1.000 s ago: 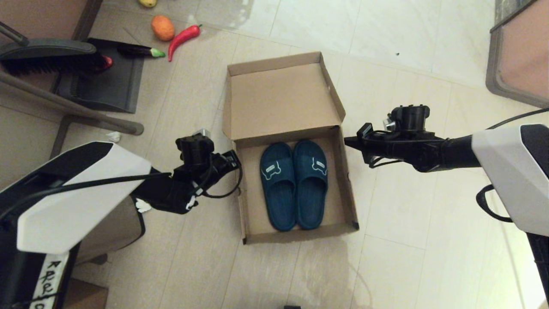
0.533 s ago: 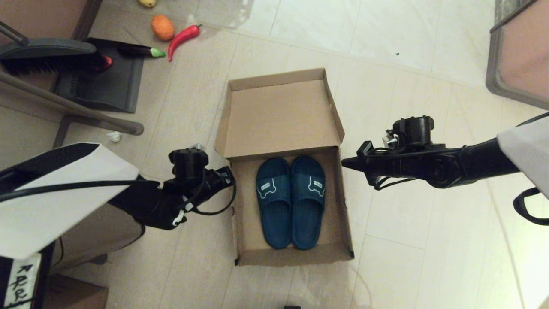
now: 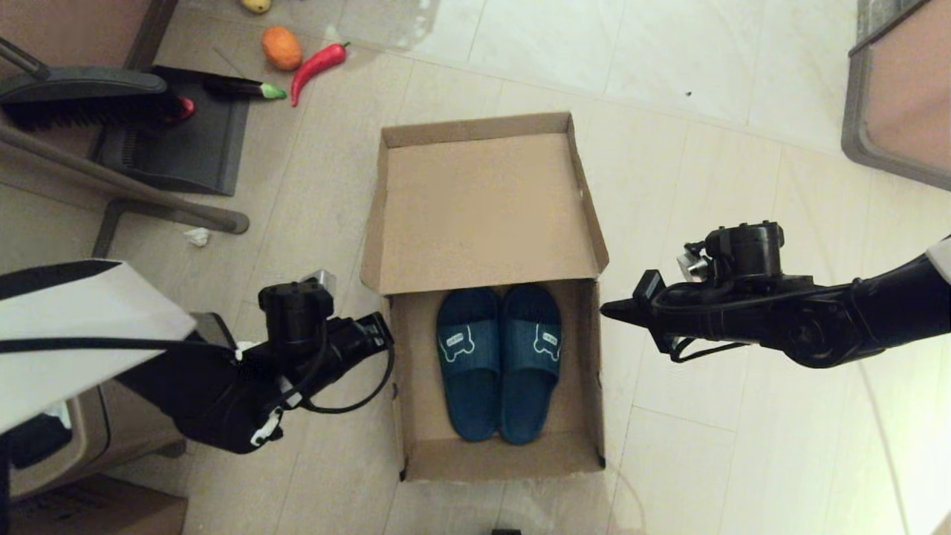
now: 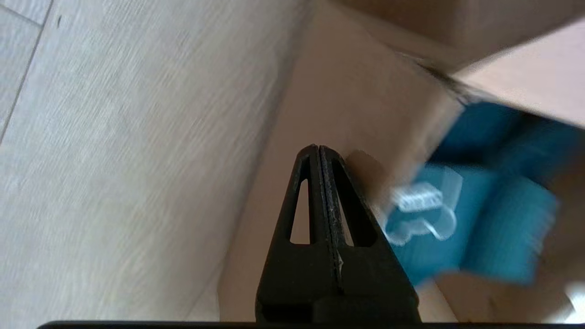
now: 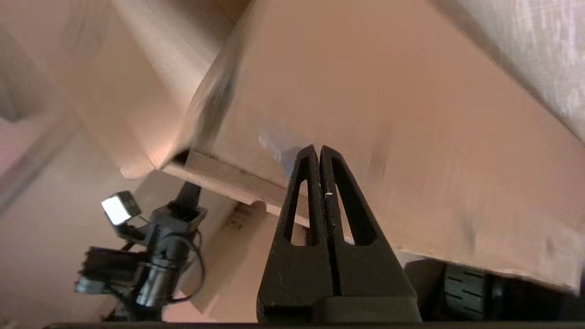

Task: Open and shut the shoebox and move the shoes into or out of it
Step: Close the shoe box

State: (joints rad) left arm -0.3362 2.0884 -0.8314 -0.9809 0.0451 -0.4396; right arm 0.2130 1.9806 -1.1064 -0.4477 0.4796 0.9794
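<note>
The brown cardboard shoebox [image 3: 593, 386] lies open on the floor in the middle of the head view, its hinged lid [image 3: 483, 215] standing up behind and leaning over the toes. Both dark blue shoes [image 3: 498, 364] lie side by side inside, bone emblems up. My left gripper [image 3: 386, 331] is shut, its tip at the box's left outer wall [image 4: 329, 91], with a shoe [image 4: 457, 228] visible past it. My right gripper [image 3: 605, 310] is shut too, its tip at the right outer wall [image 5: 411, 137]. The gripper tips show shut and empty in the left wrist view [image 4: 318, 147] and the right wrist view [image 5: 318, 148].
A dustpan with brush [image 3: 171, 126] and a metal leg [image 3: 126, 189] lie at the far left. An orange [image 3: 282, 47], red chili [image 3: 318, 65] and eggplant [image 3: 241, 89] sit beyond. A brown bin [image 3: 59, 438] is near left, furniture [image 3: 899, 96] far right.
The shoebox has slid across the floor toward me with the shoes in it, and its lid has tipped more forward. Both shut grippers moved back alongside its walls.
</note>
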